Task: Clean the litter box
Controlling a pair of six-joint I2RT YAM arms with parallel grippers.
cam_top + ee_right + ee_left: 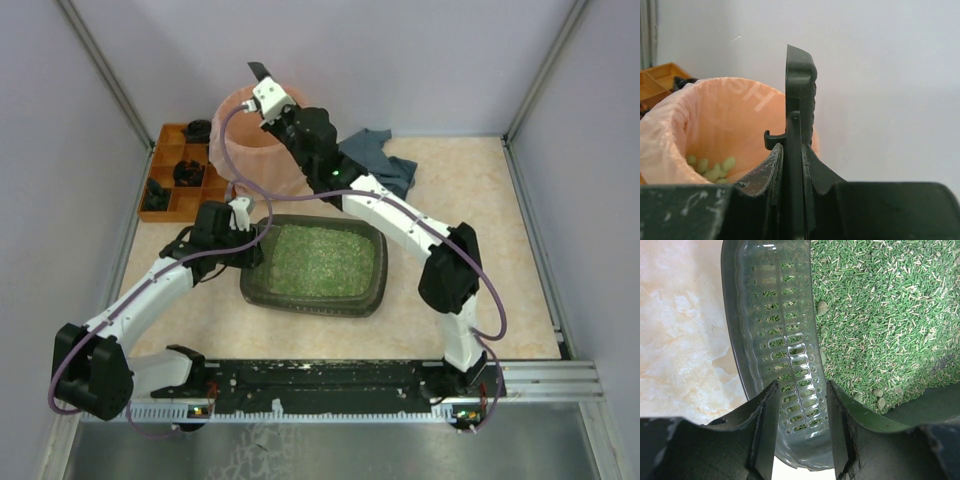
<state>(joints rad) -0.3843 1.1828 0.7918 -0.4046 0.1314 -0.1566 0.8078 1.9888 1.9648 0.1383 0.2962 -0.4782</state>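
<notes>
The litter box [380, 262], a dark olive-grey tray of green litter [318, 260], lies at the table's middle. My left gripper [252, 243] is at its left rim. In the left wrist view its jaws [801, 387] are closed on the slotted rim [775, 315], and the litter [880, 315] with a few pale clumps [822, 307] lies to the right. My right gripper [264, 84] is raised over the pink-lined bin [250, 140] and is shut on a dark scoop handle [800, 85], seen edge-on between its fingers [792, 150]. Pale green lumps [712, 169] lie in the bin [725, 120].
An orange compartmented tray [180, 175] with dark parts stands at the far left beside the bin, and its corner shows in the right wrist view [660, 80]. A blue-grey cloth [385, 160] lies behind the right arm. Grey walls enclose the table on three sides.
</notes>
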